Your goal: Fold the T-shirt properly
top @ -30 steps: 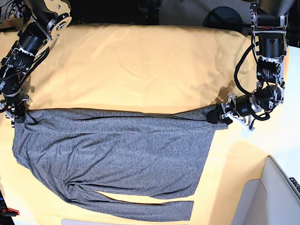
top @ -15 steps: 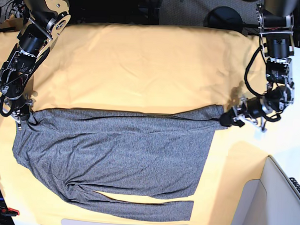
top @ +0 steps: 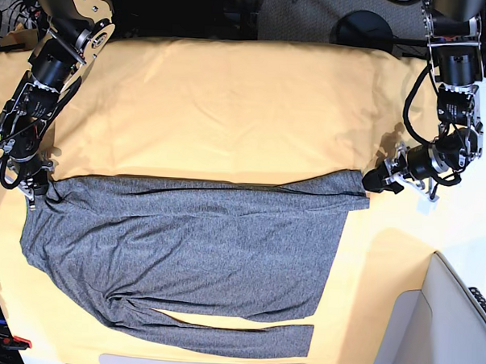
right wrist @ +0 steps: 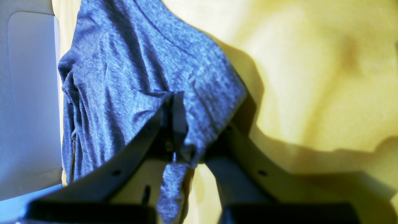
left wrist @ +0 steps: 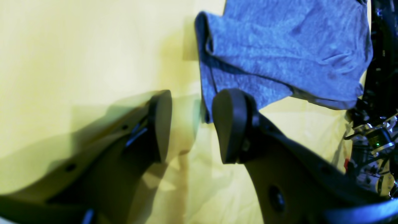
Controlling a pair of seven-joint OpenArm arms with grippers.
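Looking down from the base view, the T-shirt (top: 183,252) lies flat across the near half of the yellow cloth (top: 230,101). Left wrist view: left gripper (left wrist: 191,124) part open, holding nothing, just beside the shirt's corner. Right wrist view: right gripper (right wrist: 175,124) pinched tight on a fold of shirt.

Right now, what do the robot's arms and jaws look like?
Both arms are mostly black, chunky motor blocks stacked in a chain, with looping black cables. The right arm has light tan plates with small holes near its top. The left arm shows silvery metal brackets. The left gripper has dark jaws ending in flat, rounded black pads; the right gripper has dark jaws too.
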